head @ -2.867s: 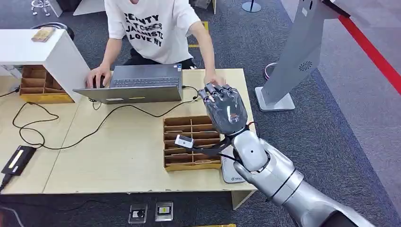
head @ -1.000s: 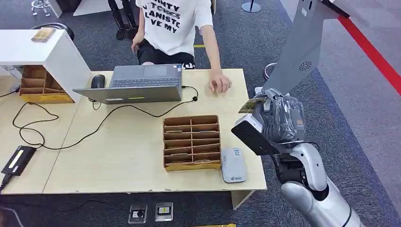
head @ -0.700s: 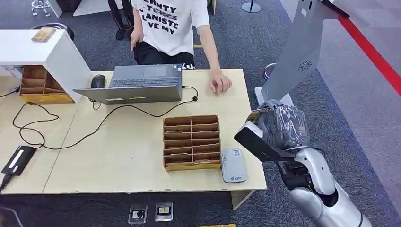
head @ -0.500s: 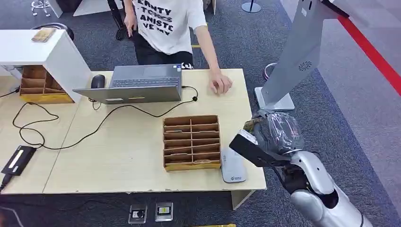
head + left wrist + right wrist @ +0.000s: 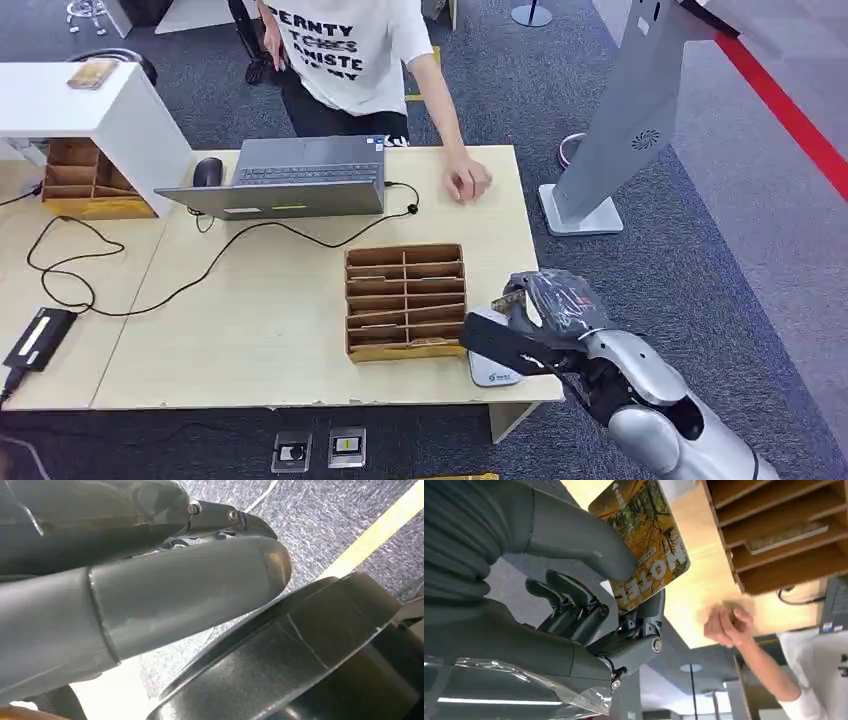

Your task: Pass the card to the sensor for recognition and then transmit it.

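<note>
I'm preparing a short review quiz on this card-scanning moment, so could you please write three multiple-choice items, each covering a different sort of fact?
1. Where is the right hand?
A. over the laptop
B. above the grey sensor at the table's near right corner
C. beside the mouse

2. What colours does the card show?
A. plain white
B. solid blue
C. yellow-green forest print

3. What is the card's state?
A. pinched in the right hand
B. lying flat on the table
C. slotted in the wooden organizer

Answers: B, the head view shows the hand over the sensor; C, the right wrist view shows the print; A, thumb and fingers clamp it.
</note>
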Tool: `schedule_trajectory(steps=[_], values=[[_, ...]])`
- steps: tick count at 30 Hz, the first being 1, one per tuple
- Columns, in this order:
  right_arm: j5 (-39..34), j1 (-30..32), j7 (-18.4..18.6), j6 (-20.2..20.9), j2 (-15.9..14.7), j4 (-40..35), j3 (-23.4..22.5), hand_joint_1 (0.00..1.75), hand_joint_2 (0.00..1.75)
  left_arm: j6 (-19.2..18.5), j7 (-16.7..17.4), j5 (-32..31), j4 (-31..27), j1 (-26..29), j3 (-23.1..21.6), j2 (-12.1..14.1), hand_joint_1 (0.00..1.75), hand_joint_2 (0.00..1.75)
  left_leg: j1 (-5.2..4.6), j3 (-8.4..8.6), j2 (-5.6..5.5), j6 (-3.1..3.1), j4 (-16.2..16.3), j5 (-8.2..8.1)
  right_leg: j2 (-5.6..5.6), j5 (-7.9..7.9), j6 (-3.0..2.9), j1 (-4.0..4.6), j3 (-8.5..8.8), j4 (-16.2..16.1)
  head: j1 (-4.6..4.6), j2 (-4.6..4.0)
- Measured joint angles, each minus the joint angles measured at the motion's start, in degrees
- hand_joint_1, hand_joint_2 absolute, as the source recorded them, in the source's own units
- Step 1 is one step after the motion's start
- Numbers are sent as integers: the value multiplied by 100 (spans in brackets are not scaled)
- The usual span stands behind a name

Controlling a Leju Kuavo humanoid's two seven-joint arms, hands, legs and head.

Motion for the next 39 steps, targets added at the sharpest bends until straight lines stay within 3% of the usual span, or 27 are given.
schedule_trajectory(steps=[11,25,39], values=[[-308,-156,-57,249,4,118,365,175,175,-31,0,-142,0,-3,0,0,0,0,0,-1,-1,0,0,0,-3,0,0,0,0,0,-2,0],[-597,-301,-297,225,72,676,717,175,175,-44,0,-181,0,-3,0,0,0,0,0,-3,-11,0,0,0,-8,0,0,0,1,0,0,-2],[-844,-850,-721,107,306,2075,1021,175,175,-39,2,-37,0,-2,13,-2,0,0,0,-3,-11,0,0,1,-10,0,0,0,2,0,2,0]])
